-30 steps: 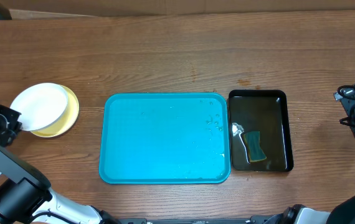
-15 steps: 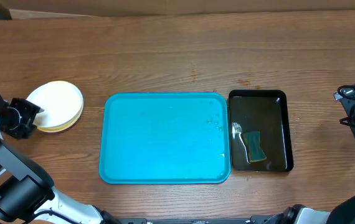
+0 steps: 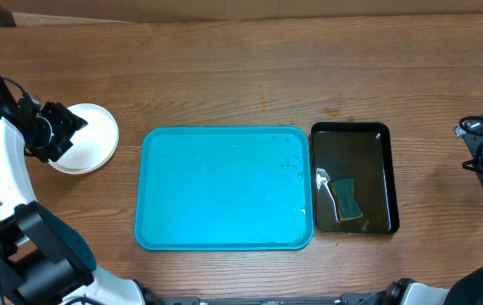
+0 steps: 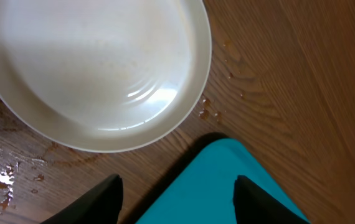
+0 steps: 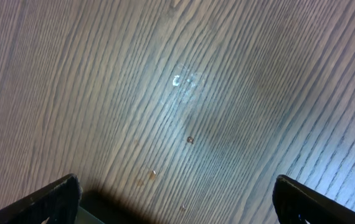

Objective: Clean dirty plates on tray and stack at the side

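White round shallow plate (image 3: pixel 91 140) stacked on a yellow one beside the turquoise rectangular plastic tray (image 3: pixel 224 191); left gripper (image 4: pixel 177 193) (jaws apart, empty) above them; right gripper (image 5: pixel 176 196) likewise spread.

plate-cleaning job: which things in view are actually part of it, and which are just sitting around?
Part of the job:
turquoise tray
plates, stacked to its left
sponge inside the black tray, likely the cleaning tool

Just lying about:
black tray
silvery utensil next to the sponge
water drops by the plates
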`<state>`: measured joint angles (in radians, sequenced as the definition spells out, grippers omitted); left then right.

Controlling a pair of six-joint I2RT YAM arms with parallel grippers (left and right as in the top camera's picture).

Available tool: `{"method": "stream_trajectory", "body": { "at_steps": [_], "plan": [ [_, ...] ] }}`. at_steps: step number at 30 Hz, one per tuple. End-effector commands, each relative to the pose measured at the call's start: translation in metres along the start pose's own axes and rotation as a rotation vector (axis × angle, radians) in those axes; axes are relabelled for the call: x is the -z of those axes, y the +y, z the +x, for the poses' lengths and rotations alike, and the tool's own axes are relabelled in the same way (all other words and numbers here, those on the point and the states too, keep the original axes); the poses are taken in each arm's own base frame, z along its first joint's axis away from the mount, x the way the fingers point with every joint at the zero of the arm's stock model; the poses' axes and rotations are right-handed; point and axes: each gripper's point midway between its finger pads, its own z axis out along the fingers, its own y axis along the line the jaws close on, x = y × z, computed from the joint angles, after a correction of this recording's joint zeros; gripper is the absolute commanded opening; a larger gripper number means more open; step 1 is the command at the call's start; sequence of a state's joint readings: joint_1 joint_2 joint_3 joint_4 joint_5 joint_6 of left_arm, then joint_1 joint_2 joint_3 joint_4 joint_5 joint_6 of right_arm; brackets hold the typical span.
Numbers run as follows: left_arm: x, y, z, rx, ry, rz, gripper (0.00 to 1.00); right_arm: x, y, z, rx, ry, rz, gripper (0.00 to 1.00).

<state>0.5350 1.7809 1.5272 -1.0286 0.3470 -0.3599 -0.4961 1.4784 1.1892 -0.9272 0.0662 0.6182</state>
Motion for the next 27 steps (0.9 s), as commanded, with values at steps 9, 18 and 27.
{"method": "stream_trajectory", "body": {
  "at_steps": [9, 18, 27],
  "plan": [
    [-0.013, -0.11, 0.094, -0.589, 0.156, 0.101, 0.65, 0.003, 0.002, -0.004, -0.007, -0.014, -0.01, 1.0],
    [-0.03, -0.156, 0.153, -0.795, 0.159, 0.032, 1.0, 0.003, 0.002, -0.004, -0.007, -0.014, -0.01, 1.0],
    [-0.033, -0.175, 0.189, -0.89, 0.196, 0.056, 1.0, 0.003, 0.002, -0.004, -0.007, -0.014, -0.01, 1.0]
  ]
}}
